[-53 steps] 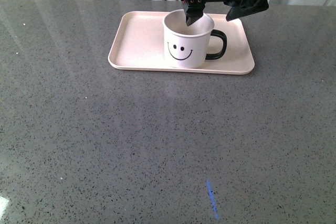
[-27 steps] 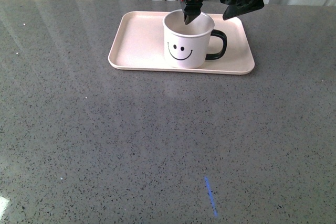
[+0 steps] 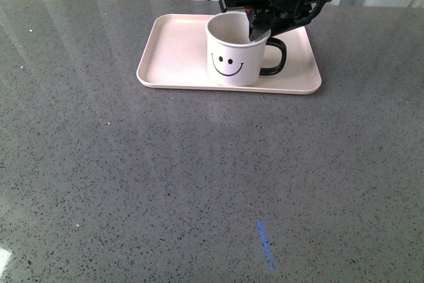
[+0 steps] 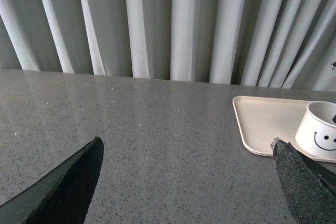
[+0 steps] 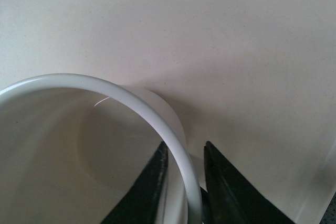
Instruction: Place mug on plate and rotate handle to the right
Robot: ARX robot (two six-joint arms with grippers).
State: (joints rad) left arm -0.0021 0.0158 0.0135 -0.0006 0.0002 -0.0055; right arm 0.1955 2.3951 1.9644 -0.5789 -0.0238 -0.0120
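The cream-white mug (image 3: pixel 232 54) with a black smiley face stands upright on the pale pink plate (image 3: pixel 175 48) at the far middle of the table. Its black handle (image 3: pixel 276 56) points right. My right gripper (image 3: pixel 260 31) is shut on the mug's wall by the handle, one finger inside, one outside. The right wrist view shows the rim (image 5: pixel 131 100) between the two dark fingers (image 5: pixel 152 187), with the plate (image 5: pixel 236 51) beneath. My left gripper (image 4: pixel 189 156) is open and empty over bare table, left of the plate (image 4: pixel 262 119) and mug (image 4: pixel 320 135).
Grey speckled tabletop (image 3: pixel 199 177) spreads in front of the plate. A short blue mark (image 3: pixel 264 244) lies near the front edge. Pale curtains (image 4: pixel 173 24) hang behind the table's far edge.
My right gripper moved from above the mug's rim down and to the right, and closed on the mug wall next to the handle. The mug and plate stayed in place.
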